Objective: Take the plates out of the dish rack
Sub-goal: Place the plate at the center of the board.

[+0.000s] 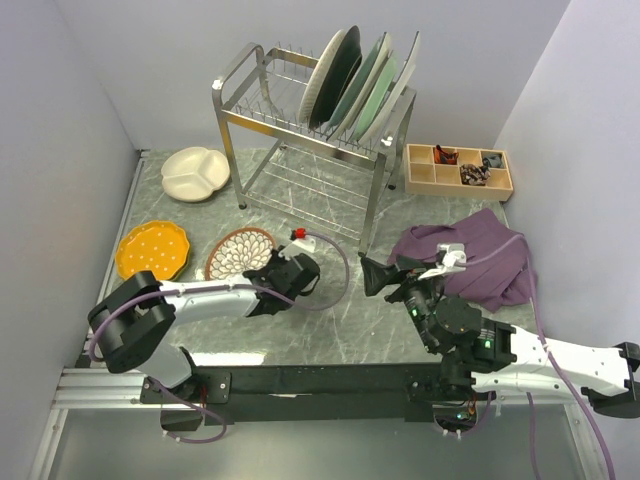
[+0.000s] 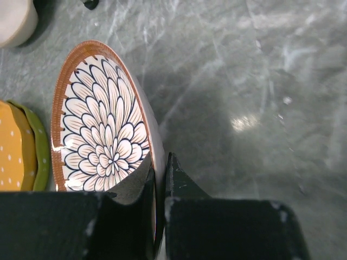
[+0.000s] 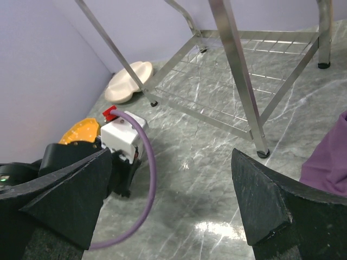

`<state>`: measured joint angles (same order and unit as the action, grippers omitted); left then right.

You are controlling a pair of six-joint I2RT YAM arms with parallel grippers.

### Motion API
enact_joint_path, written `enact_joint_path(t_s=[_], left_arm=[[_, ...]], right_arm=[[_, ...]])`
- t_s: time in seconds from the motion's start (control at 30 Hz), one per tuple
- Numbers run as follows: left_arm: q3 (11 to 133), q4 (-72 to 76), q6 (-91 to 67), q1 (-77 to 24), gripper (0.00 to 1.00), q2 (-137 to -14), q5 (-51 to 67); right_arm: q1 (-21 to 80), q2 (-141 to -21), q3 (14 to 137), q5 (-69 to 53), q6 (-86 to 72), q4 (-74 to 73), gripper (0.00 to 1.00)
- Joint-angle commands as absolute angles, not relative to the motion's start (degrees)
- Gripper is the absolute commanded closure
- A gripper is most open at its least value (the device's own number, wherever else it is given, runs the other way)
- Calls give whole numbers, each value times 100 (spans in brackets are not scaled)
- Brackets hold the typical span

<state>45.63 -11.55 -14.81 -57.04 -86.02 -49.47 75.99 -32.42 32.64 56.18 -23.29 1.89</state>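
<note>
Left claw: closed together on the rim of the brown petal plate, one finger on its patterned face and one on its underside.
Brown petal plate: held low over the surface, just beside the orange dotted plate; whether it rests on the surface cannot be told.
Right claw: fingers spread wide apart, nothing between them; it is pointed toward the legs of the dish rack.
Dish rack: stood at the back of the surface; five plates are seen upright on its upper tier, at the right end.
Racked plates: a cream plate, a dark-rimmed plate, a grey-blue plate, a pale green plate and a white plate, leaning side by side.
Unloaded plates: the cream divided plate lies left of the rack; the orange dotted plate lies nearer the arms.
Other things: a wooden tray is set right of the rack, and a purple cloth lies in front of it.
</note>
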Motion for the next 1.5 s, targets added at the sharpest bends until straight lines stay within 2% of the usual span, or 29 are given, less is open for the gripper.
enact_joint_path(t_s=[0.0,0.13,0.33,0.47,0.63,0.9,1.03,1.2,1.47], left_arm=[[4483,665,-98,-5292,99,-8481,-5135],[4579,975,360,-4879,99,-8718,-4686],[5070,590,413,-4456,99,-9184,-4684],[4984,755,483,-4342,99,-9202,-4484],[5351,344,185,-4307,89,-9596,-4368],[5651,70,35,-4263,80,-10081,-4360],[5730,36,44,-4228,68,-10169,-4219],[5950,-456,-369,-3973,62,-10222,-3859],[5924,-448,-413,-3841,54,-10230,-3727]], right_arm=[[7638,-3085,3190,5827,-2373,475,4],[7638,-3111,3243,5836,-2373,413,4],[7638,-3103,3252,5818,-2355,387,4],[7638,-3094,3270,5740,-2364,378,4],[7638,-3120,3261,5757,-2347,395,4],[7638,-3243,3278,5809,-2320,413,4],[7638,-3287,3305,5810,-2312,413,4],[7638,-3322,3305,5810,-2294,422,4],[7646,-3357,3296,5810,-2276,439,4]])
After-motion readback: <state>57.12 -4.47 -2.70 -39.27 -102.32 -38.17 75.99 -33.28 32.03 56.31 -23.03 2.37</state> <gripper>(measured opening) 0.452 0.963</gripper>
